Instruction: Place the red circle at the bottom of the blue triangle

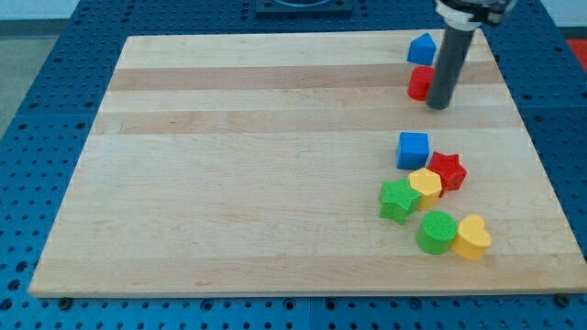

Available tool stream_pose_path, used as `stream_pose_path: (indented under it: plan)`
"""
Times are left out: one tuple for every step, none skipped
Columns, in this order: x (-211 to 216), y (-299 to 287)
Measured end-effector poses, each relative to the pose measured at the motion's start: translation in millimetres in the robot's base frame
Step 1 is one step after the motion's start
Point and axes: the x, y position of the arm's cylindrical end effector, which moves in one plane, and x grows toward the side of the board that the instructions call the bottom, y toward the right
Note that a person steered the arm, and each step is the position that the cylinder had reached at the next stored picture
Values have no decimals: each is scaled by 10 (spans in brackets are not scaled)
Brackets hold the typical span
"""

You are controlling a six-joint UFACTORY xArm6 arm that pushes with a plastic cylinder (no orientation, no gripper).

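1. The wooden tabletop [275,165] fills most of the view, pale with lengthwise grain bands; it rests on a blue perforated base [37,110].
2. Leftmost of the blocks, a green star [398,200] lies in the cluster at the view's lower right.
3. Just above it sits a blue cube [413,149], slightly apart from the rest of that cluster.
4. The blue triangle [421,48] sits near the tabletop's far edge at the view's upper right, its peaked top pointing up the view.
5. Directly below it, nearly touching, is the red circle [419,83]: a short, glossy red, round-sided block, its right part hidden behind the rod.
6. A yellow block [426,183] of hexagon-like outline touches the green star's right side.
7. A green circle [437,232] lies towards the view's bottom.
8. My tip [439,105] stands against the red circle's right side, just below its middle; the dark rod rises to the view's top. The arm carries no gripper, so there is no open or closed state to tell.
9. A red star [448,170] touches the yellow block's upper right.
10. A yellow heart [472,237] touches the green circle's right side.
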Motion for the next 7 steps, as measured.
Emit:
stream_pose_path:
  plan:
    - [-76,197]
    - [-105,123]
    - [38,-223]
    - [-31,-297]
    - [-190,-242]
    - [-159,-183]
    - [55,-614]
